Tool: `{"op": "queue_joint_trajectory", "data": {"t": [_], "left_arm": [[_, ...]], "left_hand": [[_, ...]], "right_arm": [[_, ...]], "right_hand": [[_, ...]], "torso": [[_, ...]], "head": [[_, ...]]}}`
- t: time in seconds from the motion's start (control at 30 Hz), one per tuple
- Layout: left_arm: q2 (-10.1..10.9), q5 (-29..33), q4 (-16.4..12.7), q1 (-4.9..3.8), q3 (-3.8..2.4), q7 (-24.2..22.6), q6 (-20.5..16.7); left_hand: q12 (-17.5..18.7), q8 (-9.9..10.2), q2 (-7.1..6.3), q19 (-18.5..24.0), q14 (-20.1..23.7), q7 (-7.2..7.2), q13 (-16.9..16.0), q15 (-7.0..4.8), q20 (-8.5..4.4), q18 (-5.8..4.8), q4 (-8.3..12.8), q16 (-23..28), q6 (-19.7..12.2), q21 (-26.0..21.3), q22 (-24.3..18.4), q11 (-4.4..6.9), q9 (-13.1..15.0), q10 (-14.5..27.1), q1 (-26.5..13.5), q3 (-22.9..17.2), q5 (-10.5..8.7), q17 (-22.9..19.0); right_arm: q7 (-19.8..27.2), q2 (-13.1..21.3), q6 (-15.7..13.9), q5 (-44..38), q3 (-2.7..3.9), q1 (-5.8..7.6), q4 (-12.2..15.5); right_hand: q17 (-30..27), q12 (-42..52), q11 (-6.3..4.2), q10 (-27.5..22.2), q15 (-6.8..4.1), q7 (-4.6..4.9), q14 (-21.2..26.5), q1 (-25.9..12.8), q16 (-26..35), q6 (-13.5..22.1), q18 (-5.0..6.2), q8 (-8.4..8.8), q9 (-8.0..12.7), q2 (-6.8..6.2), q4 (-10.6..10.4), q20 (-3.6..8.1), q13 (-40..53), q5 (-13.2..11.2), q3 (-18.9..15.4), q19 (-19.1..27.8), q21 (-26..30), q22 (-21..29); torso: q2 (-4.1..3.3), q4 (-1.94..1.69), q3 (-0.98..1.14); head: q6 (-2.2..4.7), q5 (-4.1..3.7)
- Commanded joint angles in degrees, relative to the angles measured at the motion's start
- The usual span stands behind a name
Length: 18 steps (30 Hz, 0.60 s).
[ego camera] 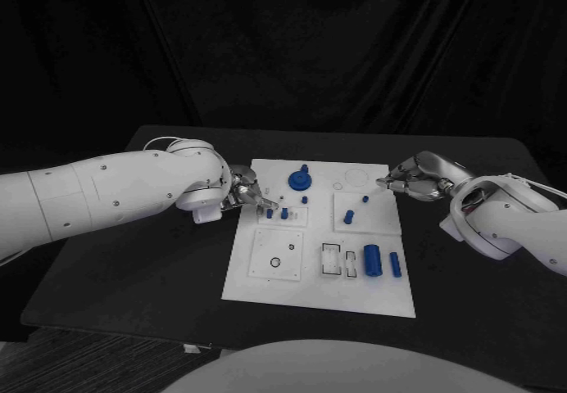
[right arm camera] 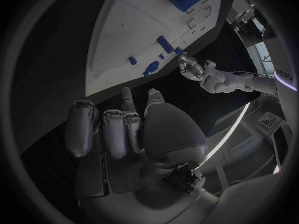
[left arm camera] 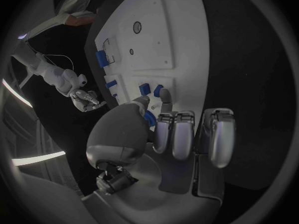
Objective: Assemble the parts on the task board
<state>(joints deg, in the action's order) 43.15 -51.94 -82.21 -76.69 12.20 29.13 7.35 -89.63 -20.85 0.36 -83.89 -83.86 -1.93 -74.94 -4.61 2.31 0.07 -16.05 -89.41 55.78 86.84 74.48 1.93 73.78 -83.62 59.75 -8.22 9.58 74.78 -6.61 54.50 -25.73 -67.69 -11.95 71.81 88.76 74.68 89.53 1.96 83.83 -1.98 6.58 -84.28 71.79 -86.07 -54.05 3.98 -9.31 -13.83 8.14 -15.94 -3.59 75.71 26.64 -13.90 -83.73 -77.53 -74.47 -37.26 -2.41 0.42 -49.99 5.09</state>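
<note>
The white task board (ego camera: 283, 282) lies mid-surface, studded with small blue parts (ego camera: 372, 259), some upright, some lying flat. The left hand (ego camera: 246, 192) hovers near an upright blue peg (ego camera: 283, 213) at the board's left edge. The right hand (ego camera: 408, 182) hovers curled and empty by its far right corner.

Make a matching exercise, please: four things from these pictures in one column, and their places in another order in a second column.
Things:
1. left hand
2. right hand
3. large blue cylinder
4. blue knob part

Places:
A. lying on the task board's near right part
B. at the board's far right edge
C. at the board's far left edge
D. standing on the board's far middle part

Pairs: 1-C, 2-B, 3-A, 4-D
</note>
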Motion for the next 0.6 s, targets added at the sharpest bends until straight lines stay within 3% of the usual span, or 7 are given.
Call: {"op": "queue_joint_trajectory", "data": {"t": [0.03, 0.13, 0.3, 0.37, 0.43, 0.53, 0.6], "left_arm": [[1.3, -1.4, -1.6, -0.07, -0.06, -4.3, -8.3], [3.3, -1.6, -3.2, -0.41, -0.06, -8.3, -14.6], [4.9, -2.1, -4.0, -0.83, -0.06, -18.8, -24.9], [5.2, -4.3, -3.8, -0.91, -0.06, -24.9, -28.8], [5.3, -8.4, -3.1, -0.97, -0.05, -32.0, -31.8], [4.7, -14.9, -2.0, -0.95, -0.03, -38.2, -33.4], [3.9, -19.9, -1.2, -0.83, -0.02, -39.7, -32.9]], "left_hand": [[-0.4, -2.2, -0.86, -4.5, -6.1, 0.33, -15.1, -0.44, -0.78, 0.73, -0.5, -0.6, -0.6, -0.1, 14.5, 0.34, 2.5, -6.4, -0.5, 3.1, -0.61, 15.2], [-0.4, -3.3, -0.65, -4.7, -6.1, 0.36, -15.1, -0.50, -0.92, 0.64, -0.7, -0.6, -1.4, 0.3, 14.6, 0.36, 2.7, -6.4, -3.0, 6.4, -3.99, 15.2], [-0.4, -4.0, -0.67, -4.7, -6.1, 0.22, -15.1, -0.34, -0.83, 0.61, -0.6, -0.6, -2.3, 0.4, 14.6, 0.20, 2.7, -6.4, -3.4, 9.1, -3.30, 15.2], [-0.4, -4.6, -0.48, -5.0, -6.1, 0.06, -15.1, -0.12, -0.72, 0.47, -0.1, -0.6, -3.5, 1.0, 14.8, 0.00, 2.8, -6.4, -0.7, 9.5, 0.00, 15.2], [-0.4, -5.8, 0.09, -4.7, -6.1, -0.91, -15.1, 0.87, -0.21, 0.56, 0.5, -0.6, -8.4, 0.6, 14.7, -0.85, 2.8, -6.4, 9.2, 8.0, 9.13, 15.2], [0.5, -1.7, -0.12, -2.9, -6.1, -2.16, -14.6, 1.48, 0.81, 1.17, 1.8, -0.6, -14.9, -1.9, 13.9, -1.61, -0.3, -5.4, 20.3, 4.8, 7.51, 15.2], [28.6, 4.3, -1.74, -0.6, -5.2, -4.04, 0.4, 2.77, 1.98, 1.75, 2.6, 0.2, -20.7, -4.7, 13.0, -3.42, -6.0, 22.6, 27.1, 0.7, 1.67, 14.1]], "right_arm": [[-1.0, 0.2, 0.1, -0.1, 0.03, -0.14, 0.2], [-1.0, 0.4, 0.1, -0.1, 0.03, -0.14, 0.2], [-1.1, 0.6, 0.0, -0.1, 0.03, -0.14, 0.3], [-1.1, 0.7, -0.1, -0.1, 0.03, -0.14, 0.4], [-1.0, 0.8, -0.2, -0.1, 0.03, -0.13, 0.6], [-0.7, 1.0, -0.6, -0.1, 0.03, -0.13, 0.9], [-0.4, 1.1, -0.9, -0.1, 0.03, -0.14, 1.1]], "right_hand": [[7.3, 0.5, 0.06, 6.2, -0.12, -0.02, -4.0, 1.9, 0.5, 0.0, -0.71, 0.70, 0.7, 0.69, 0.7, -0.38, 14.3, 1.7, 0.3, -1.3, 0.8, -11.1], [7.3, 0.5, 0.06, 6.2, -0.12, -0.02, -4.0, 1.9, 0.5, 0.0, -0.71, 0.70, 0.7, 0.69, 0.7, -0.38, 14.3, 1.7, 0.3, -1.3, 0.8, -11.1], [7.3, 0.5, 0.06, 6.2, -0.12, -0.01, -4.0, 1.9, 0.5, 0.0, -0.70, 0.71, 0.7, 0.67, 0.8, -0.38, 14.3, 1.8, 0.3, -1.3, 0.8, -11.1], [7.3, 0.5, 0.06, 6.2, -0.12, -0.01, -4.0, 1.9, 0.5, 0.0, -0.70, 0.71, 0.7, 0.67, 0.8, -0.38, 14.3, 1.8, 0.3, -1.3, 0.8, -11.1], [7.3, 0.5, 0.06, 6.2, -0.12, -0.01, -4.0, 1.9, 0.5, 0.0, -0.71, 0.72, 0.7, 0.65, 0.8, -0.38, 14.3, 1.9, 0.3, -1.3, 0.8, -11.1], [7.3, 0.5, 0.06, 6.2, -0.12, 0.00, -4.0, 2.0, 0.5, 0.1, -0.72, 0.72, 0.7, 0.64, 0.8, -0.38, 14.3, 1.9, 0.3, -1.3, 0.8, -11.1], [7.3, 0.5, 0.06, 6.2, -0.12, 0.00, -4.0, 2.0, 0.5, 0.1, -0.72, 0.72, 0.7, 0.64, 0.8, -0.38, 14.3, 1.9, 0.3, -1.3, 0.8, -11.1]], "torso": [[0.00, -0.03, -0.01], [0.02, -0.02, -0.01], [0.03, 0.02, -0.04], [0.05, 0.00, -0.05], [0.05, 0.01, -0.03], [0.07, -0.02, 0.00], [0.06, 0.00, 0.02]], "head": [[-0.01, -0.09], [-0.01, -0.19], [-0.01, -0.29], [-0.01, -0.31], [-0.01, -0.33], [-0.01, -0.44], [-0.01, -0.43]]}}
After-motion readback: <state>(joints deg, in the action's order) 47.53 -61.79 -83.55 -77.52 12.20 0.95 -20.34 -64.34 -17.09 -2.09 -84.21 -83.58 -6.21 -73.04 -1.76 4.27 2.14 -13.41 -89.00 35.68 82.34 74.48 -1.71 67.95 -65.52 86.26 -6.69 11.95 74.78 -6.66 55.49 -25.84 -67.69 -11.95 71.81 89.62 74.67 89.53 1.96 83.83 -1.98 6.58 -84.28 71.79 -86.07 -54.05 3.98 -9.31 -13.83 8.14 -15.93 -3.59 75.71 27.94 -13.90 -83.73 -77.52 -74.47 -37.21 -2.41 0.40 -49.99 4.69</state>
